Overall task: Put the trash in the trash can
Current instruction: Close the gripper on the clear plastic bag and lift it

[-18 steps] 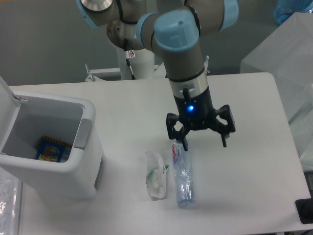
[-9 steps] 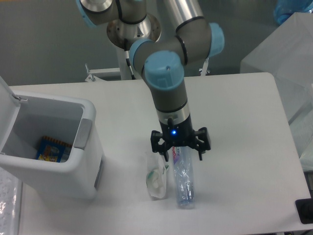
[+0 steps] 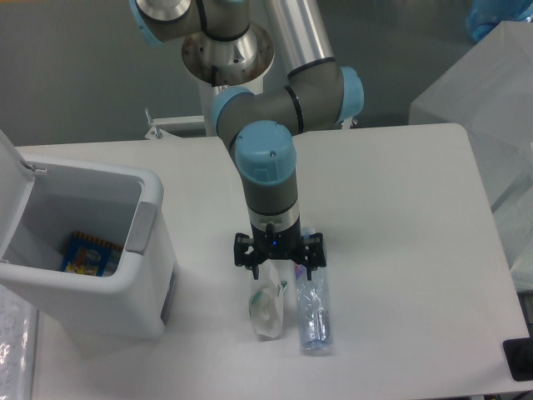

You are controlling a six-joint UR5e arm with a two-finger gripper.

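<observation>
Two pieces of trash lie side by side at the table's front. The crumpled clear wrapper (image 3: 266, 307) with white-and-green contents is on the left. The crushed clear bottle (image 3: 313, 314) is on the right, its upper end hidden behind my gripper. My gripper (image 3: 278, 268) points straight down over the wrapper's top end, its fingers spread open, one to the left of the wrapper and one near the bottle's top. Nothing is held. The white trash can (image 3: 92, 298) stands at the left with its lid (image 3: 12, 185) swung up.
Inside the trash can lies a blue-and-yellow packet (image 3: 90, 252). A frosted plastic box (image 3: 487, 92) stands at the back right beyond the table. A small black object (image 3: 519, 359) sits at the lower right corner.
My gripper has travelled left and downward, from above the bottle's top to over the wrapper's top end. The fingers stay spread. Both pieces of trash lie where they were.
</observation>
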